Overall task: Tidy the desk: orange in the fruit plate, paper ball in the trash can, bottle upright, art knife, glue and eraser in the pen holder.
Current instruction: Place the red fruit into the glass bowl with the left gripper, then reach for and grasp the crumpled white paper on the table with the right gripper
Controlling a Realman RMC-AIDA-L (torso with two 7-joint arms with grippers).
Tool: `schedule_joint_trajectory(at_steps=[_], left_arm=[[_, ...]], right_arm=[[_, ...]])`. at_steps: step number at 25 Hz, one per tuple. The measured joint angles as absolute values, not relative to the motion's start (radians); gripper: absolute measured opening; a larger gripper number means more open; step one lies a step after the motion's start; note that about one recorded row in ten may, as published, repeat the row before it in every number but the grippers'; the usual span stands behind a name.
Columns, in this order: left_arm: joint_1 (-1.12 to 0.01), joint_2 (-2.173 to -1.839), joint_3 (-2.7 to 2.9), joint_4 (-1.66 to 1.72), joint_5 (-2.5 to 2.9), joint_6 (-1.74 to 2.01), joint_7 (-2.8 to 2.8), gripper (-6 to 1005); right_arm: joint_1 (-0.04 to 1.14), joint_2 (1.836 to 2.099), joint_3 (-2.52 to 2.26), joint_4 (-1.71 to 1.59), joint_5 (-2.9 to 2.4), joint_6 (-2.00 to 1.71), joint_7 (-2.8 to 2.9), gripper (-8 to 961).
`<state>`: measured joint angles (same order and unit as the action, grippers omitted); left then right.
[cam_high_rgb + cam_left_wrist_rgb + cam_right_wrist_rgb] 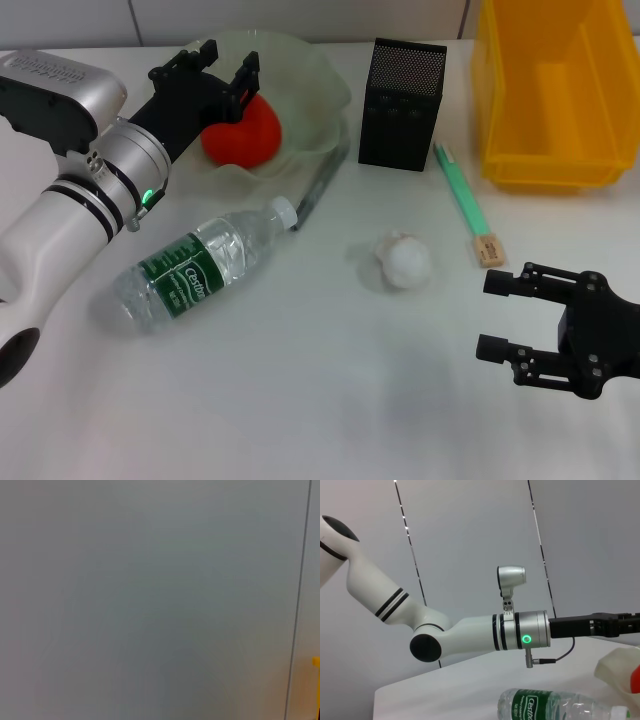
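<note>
The orange lies in the pale-green fruit plate at the back left. My left gripper hovers open just over the orange, its fingers apart. The bottle lies on its side in the front left, cap toward the plate; it shows again in the right wrist view. The paper ball sits mid-table. The beige eraser lies to its right, at the end of a green-and-white stick. A grey pen-like tool rests by the plate. My right gripper stands open, front right, holding nothing.
The black mesh pen holder stands at the back centre. The yellow trash can stands at the back right. The left wrist view shows only a bare wall and a yellow sliver.
</note>
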<state>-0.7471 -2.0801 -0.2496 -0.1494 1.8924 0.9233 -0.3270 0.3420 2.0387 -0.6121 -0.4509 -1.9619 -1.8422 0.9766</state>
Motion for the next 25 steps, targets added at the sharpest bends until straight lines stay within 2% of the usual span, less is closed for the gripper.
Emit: schedule_joint_trajectory(at_steps=[5, 10, 16, 25], left_arm=[[-0.737, -2.071, -0.248, -0.186, 1.914, 0.978, -0.409, 601], [-0.709, -2.062, -0.244, -0.086, 2.184, 1.272, -0.779, 695], [-0.693, -2.062, -0.242, 0.036, 2.375, 1.514, -0.968, 808], [-0.662, -2.060, -0.160, 0.197, 2.553, 1.763, -1.053, 807]], right_arm=[[0.340, 2.039, -0.607, -0.451, -1.962, -1.841, 0.974, 721], [0.339, 2.039, -0.591, -0.451, -1.962, -1.841, 0.974, 721], [0.343, 2.038, -0.585, -0.452, -1.962, -1.841, 0.974, 722], [0.365, 2.038, -0.574, -0.453, -1.962, -1.832, 0.975, 722]])
